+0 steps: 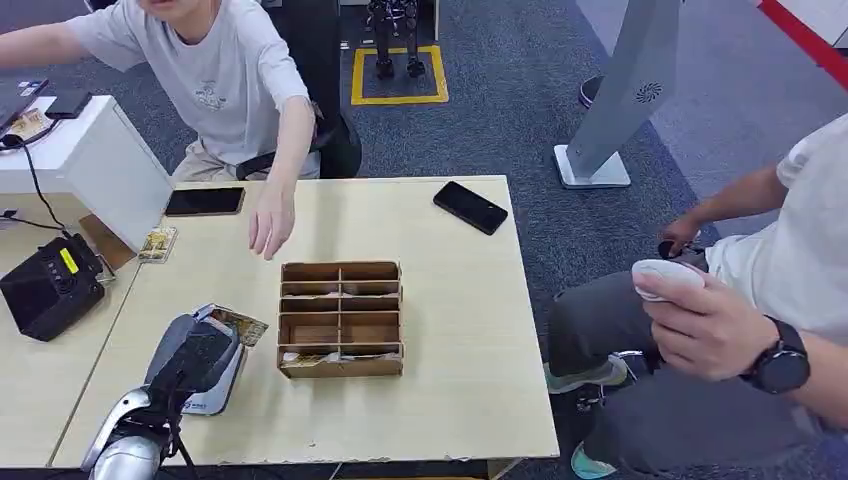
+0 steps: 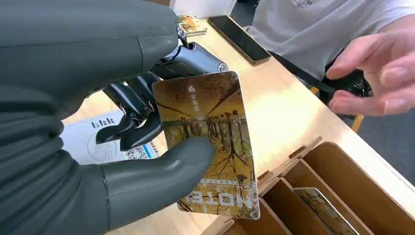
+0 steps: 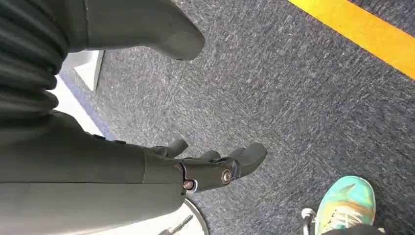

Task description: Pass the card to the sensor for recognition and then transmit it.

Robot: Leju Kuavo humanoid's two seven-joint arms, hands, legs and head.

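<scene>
My left hand (image 1: 197, 355) pinches a golden hotel card (image 2: 208, 142) between thumb and fingers; from the head view the card (image 1: 238, 324) sticks out toward the far right of the hand. Under the hand lies a white sensor pad (image 2: 100, 139) with a printed code, also seen at the table's near left as the sensor pad (image 1: 213, 395). A person's hand (image 1: 270, 220) hovers over the table behind the wooden card box (image 1: 340, 318), and the same person's hand (image 2: 377, 73) is spread beyond the card. My right hand (image 3: 205, 166) hangs over the carpet, fingers apart and holding nothing.
The wooden box (image 2: 337, 196) holds more cards in its compartments. Two black phones (image 1: 204, 201) (image 1: 470, 207) lie at the table's far side. A black device (image 1: 48, 285) and a white box (image 1: 90, 165) stand at the left. A second person sits at the right holding a white object (image 1: 665, 278).
</scene>
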